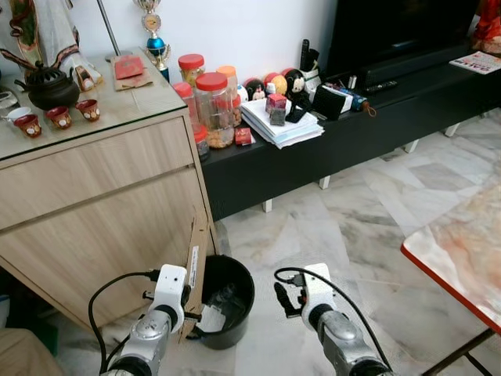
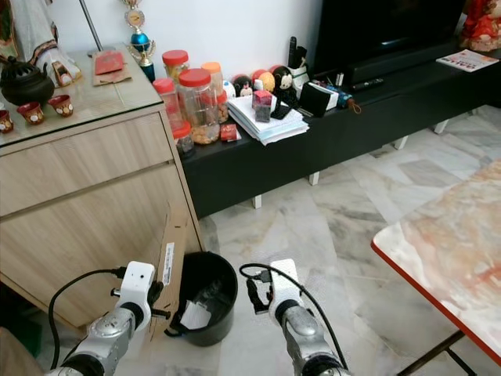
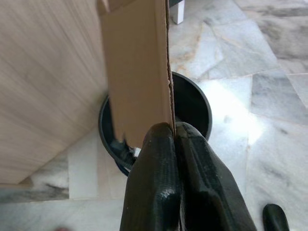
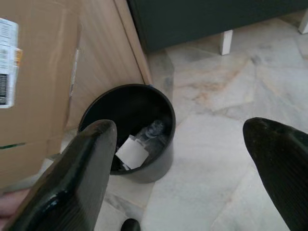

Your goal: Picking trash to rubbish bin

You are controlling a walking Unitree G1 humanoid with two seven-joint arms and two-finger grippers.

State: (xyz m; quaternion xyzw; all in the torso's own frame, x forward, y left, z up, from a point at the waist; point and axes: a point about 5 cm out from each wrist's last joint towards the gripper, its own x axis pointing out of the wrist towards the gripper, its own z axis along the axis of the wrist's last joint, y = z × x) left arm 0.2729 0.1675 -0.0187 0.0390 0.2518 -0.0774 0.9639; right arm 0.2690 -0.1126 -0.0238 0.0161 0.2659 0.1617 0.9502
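At the far left a wooden cabinet (image 1: 94,204) stands with a teapot and small cups on its top. Low in front of it the left claw (image 3: 174,139) is clamped flat on the edge of a sheet of cardboard (image 3: 137,72), which stands upright on edge between the cabinet face and the bin (image 1: 225,301). The cardboard is plain brown, stiff and tall, with a white printed label (image 4: 7,62) on one face; its lower edge sits at the bin's near left rim, partly over the opening.

The bin is a round black tub on the marble floor (image 1: 352,227), just right of the cabinet, already holding a white scrap (image 4: 131,151) and some clear wrapping.

Right of the bin the right claw (image 4: 192,159) hangs with its fingers spread wide and nothing between them, pointing down toward the bin and the floor beside it.

The risk lies in the size of the sheet: it looks taller than the bin is deep, so on release it may tip out, lean on the cabinet, or topple the light bin. The grip is only on a thin edge, so the sheet could twist or slip as it is lowered. Pushing it down could also drag the bin across the smooth floor.

On the far right, a marble-topped counter (image 1: 462,251) with a red edge stands well apart.
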